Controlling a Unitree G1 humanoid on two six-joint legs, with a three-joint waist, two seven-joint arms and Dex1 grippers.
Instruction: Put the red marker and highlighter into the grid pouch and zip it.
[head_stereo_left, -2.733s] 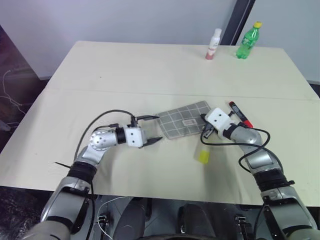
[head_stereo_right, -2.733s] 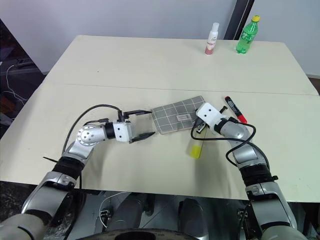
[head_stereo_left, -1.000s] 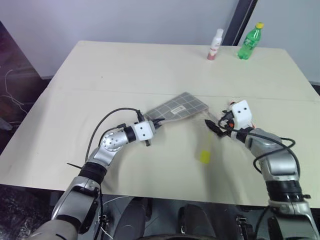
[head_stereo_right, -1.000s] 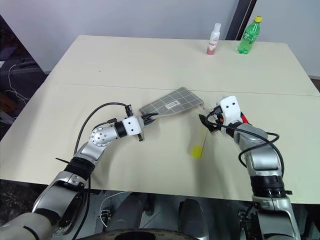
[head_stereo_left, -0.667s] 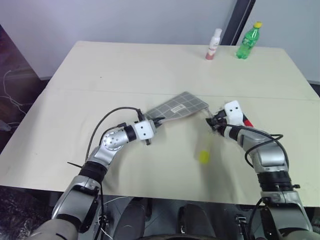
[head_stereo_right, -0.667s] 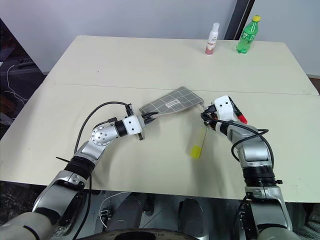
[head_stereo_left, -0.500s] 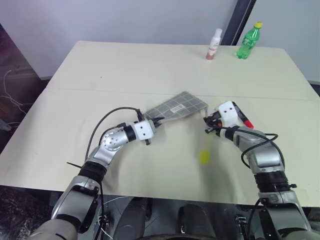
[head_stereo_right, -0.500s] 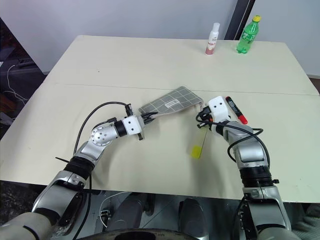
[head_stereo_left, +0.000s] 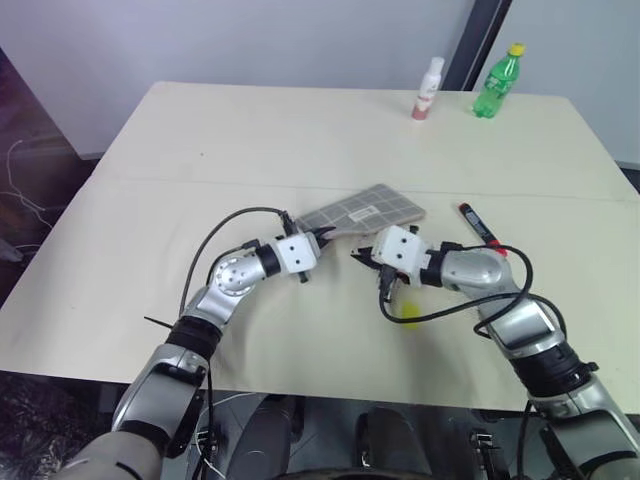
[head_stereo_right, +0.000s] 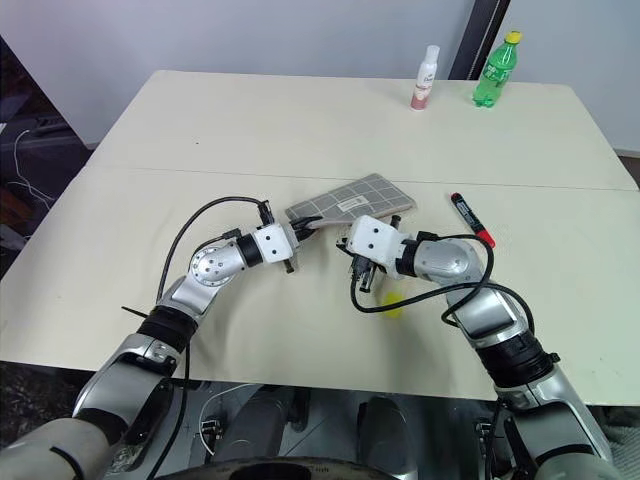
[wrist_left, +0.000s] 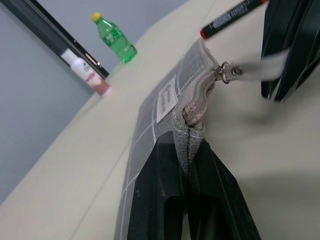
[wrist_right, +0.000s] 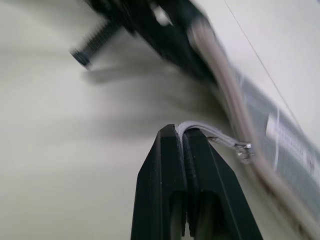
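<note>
The grid pouch (head_stereo_left: 362, 213) hangs mid-worktop, its near corner clamped in the left tool (wrist_left: 190, 150) to brace it. The right tool (wrist_right: 183, 142), pinched on the zip pull strap (wrist_right: 212, 131), seems set to open it. Marker (head_stereo_left: 480, 225) at three o'clock; highlighter (head_stereo_right: 391, 301) at five o'clock.

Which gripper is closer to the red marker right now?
Right. The right gripper is just left of the red marker; the left gripper is farther left, holding the pouch.

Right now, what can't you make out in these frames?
- highlighter: mostly hidden under the right arm's cable in the eye views.
- grid pouch opening: left wrist view shows the zip edge-on, so how far it is unzipped is unclear.
- pouch label: text too small.
- left gripper in the right wrist view: blurred.
</note>
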